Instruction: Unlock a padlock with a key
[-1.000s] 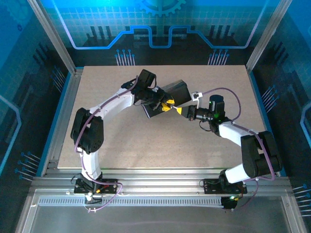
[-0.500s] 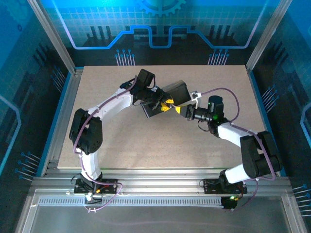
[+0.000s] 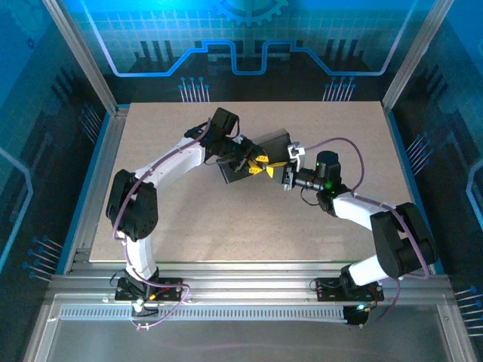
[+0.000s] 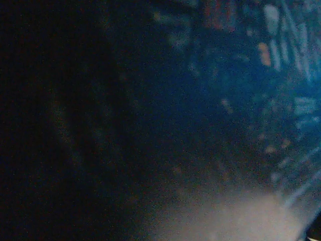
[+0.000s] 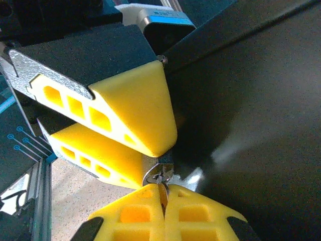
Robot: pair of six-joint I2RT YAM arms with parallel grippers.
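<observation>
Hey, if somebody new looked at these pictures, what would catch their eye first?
Most striking are the two yellow-tipped claws meeting tip to tip in the right wrist view: the left claw from the upper left, the right claw from below, pinching a tiny silvery key. From above, both arms arch across the table to meet at a dark box.

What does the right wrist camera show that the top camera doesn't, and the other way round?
Right wrist: the key pinched in the right gripper, next to a small metal piece, probably the padlock, at the tips of the left gripper. Top external: the whole left arm, right arm and table. Both: yellow fingers meeting beside the dark box.
</observation>
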